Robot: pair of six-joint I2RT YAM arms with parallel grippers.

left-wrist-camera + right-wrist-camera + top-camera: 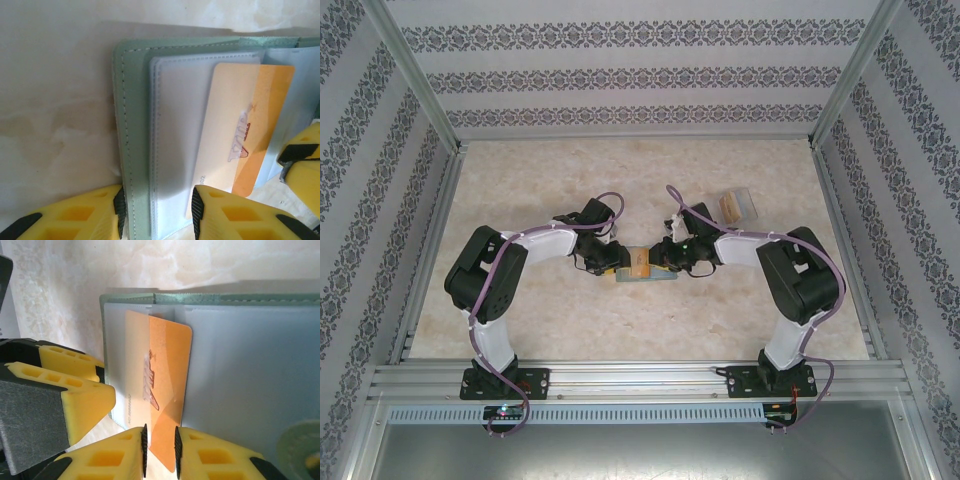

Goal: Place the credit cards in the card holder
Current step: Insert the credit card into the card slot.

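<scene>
The orange credit card point(170, 365) lies part-way inside a frosted sleeve point(175, 125) of the open card holder point(131, 125), its left part under the plastic and its right part bare. The holder lies flat on the marbled table point(620, 180), at the centre of the top view between both grippers.

The right gripper point(160, 447) has its jaws a narrow slit apart over the card's lower edge, gripping nothing. The left gripper point(157, 212) stands half open, with its fingertips over the holder's lower left edge. Whether they press on it I cannot tell.

A small pale flat item point(738, 205) lies well apart, at the upper right.

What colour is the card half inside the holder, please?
The card is orange; right wrist view.
</scene>
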